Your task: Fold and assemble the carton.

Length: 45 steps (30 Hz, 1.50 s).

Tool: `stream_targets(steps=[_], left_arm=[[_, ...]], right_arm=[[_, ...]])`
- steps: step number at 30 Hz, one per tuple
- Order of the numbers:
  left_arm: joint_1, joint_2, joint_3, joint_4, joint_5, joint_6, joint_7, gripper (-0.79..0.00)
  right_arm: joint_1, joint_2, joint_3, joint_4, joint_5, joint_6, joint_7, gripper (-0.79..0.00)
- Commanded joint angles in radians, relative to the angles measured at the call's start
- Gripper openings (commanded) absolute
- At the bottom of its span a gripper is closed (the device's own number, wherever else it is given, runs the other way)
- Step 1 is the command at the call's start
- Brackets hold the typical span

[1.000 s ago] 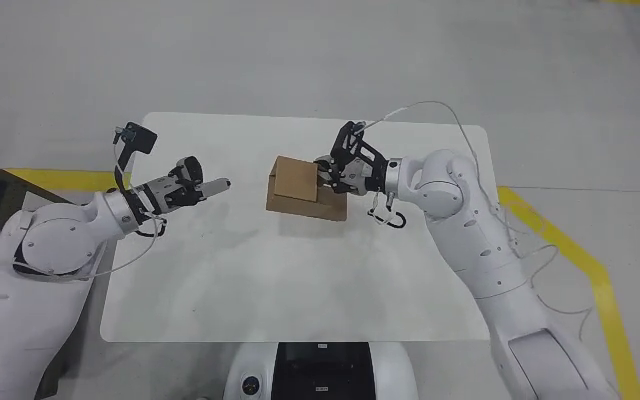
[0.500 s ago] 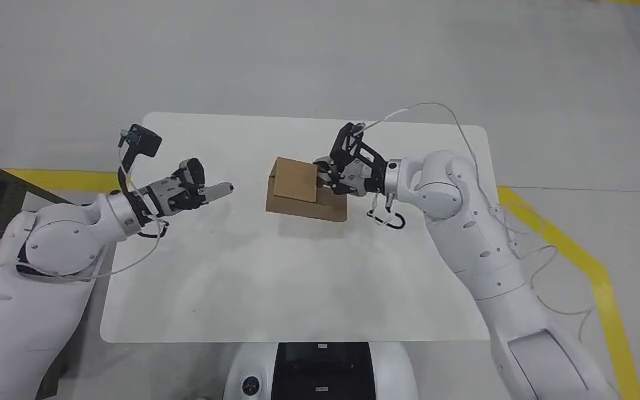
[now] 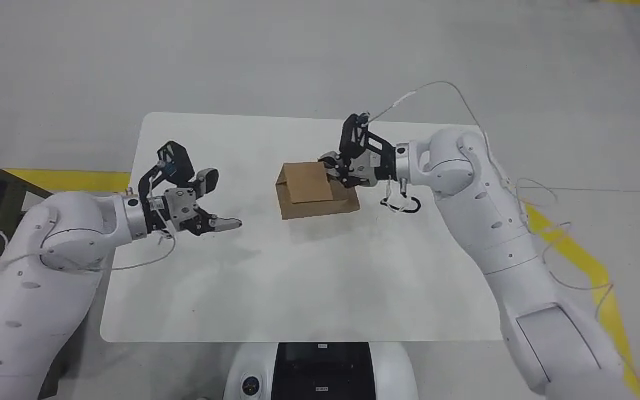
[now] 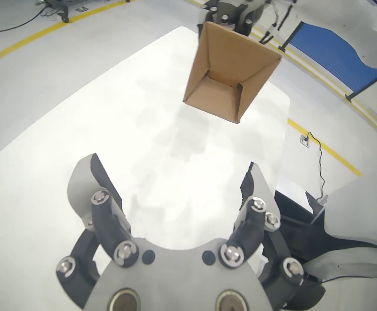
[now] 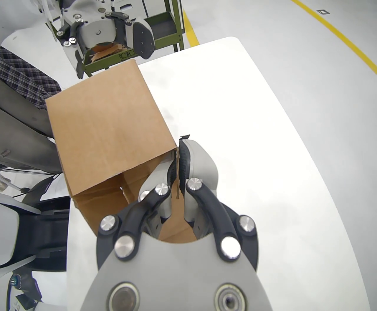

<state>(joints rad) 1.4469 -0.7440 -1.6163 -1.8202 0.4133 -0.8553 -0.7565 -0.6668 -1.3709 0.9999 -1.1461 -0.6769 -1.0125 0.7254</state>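
Brown carton (image 3: 312,190), opened into a hollow tube, tilted.

A workshop or robotics lab hall is indicated. A smooth grey floor (image 3: 300,60) is marked with yellow lines (image 4: 344,162), and a white table (image 3: 300,280) is set among them. A green metal rack (image 5: 160,23) is seen off the left side. A blue barrier panel (image 4: 327,59) and a floor socket (image 4: 304,139) with a cable plugged in are seen beyond the table.

Carton (image 3: 310,188) mid table (image 3: 300,290), R tool (image 3: 330,168) on it; L tool (image 3: 228,222) apart.
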Motion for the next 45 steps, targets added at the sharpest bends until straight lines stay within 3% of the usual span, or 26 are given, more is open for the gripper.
stream_targets(steps=[1,12,33,45], left_arm=[[-0.014,0.001,0.020,-0.008,-0.006,-0.020,-0.007,0.000],[-0.122,-0.007,0.129,0.018,-0.005,-0.042,0.030,0.000],[-0.121,-0.009,0.140,0.011,0.041,-0.022,0.066,0.000],[-0.186,-0.015,0.233,0.058,0.064,-0.091,0.067,0.000]], right_arm=[[0.014,0.003,-0.017,0.016,0.012,0.000,-0.008,-0.785],[0.060,0.023,-0.121,0.018,0.004,0.000,-0.096,-0.785],[0.071,0.027,-0.162,0.038,-0.024,0.008,-0.148,-0.785],[0.110,0.018,-0.206,0.069,0.006,0.000,-0.179,-0.785]])
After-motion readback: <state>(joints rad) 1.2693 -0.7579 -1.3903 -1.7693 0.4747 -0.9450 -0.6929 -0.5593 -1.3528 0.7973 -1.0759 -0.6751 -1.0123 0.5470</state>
